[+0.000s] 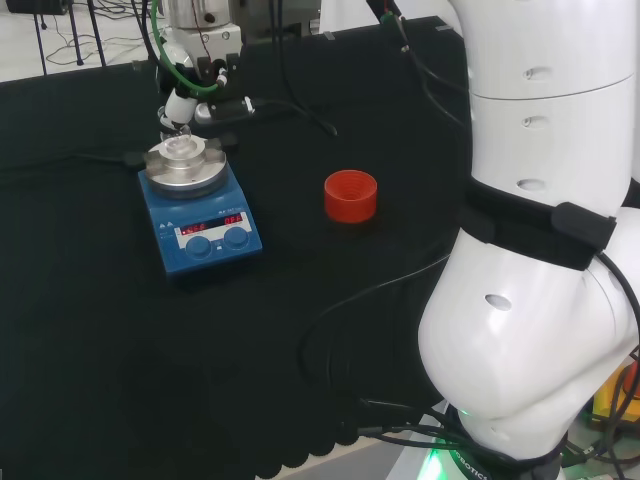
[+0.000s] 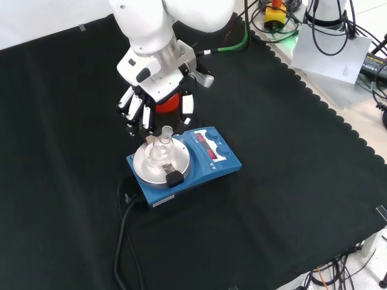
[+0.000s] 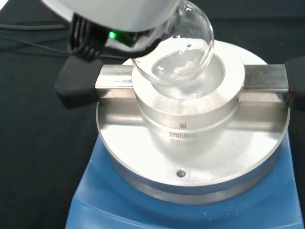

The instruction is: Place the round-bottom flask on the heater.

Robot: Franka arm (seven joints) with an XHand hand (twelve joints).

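A: The flask (image 2: pixel 162 147) sits in the round metal block on top of the heater (image 2: pixel 182 166), neck up. From the wrist, its glass bulb (image 3: pixel 176 50) rests in the block's hollow.

B: And the hand (image 2: pixel 156 104)?

A: Just behind the heater in the front view, fingers (image 2: pixel 134 110) hanging straight and spread, holding nothing. It's apart from the flask's neck as far as I can tell.

B: So what makes this step go well?

A: My call: lift straight up and away from the heater, keeping clear of the neck so the flask doesn't tip out of the hollow. The bulb seems to lean slightly, so a nudge could roll it.

B: Any writing?

A: Small engraved lettering on the block's collar, and red digits glowing on the heater's front panel; I won't read either out. The red ring (image 1: pixel 351 195) stands well apart from the heater on the tabletop (image 1: pixel 300 330).
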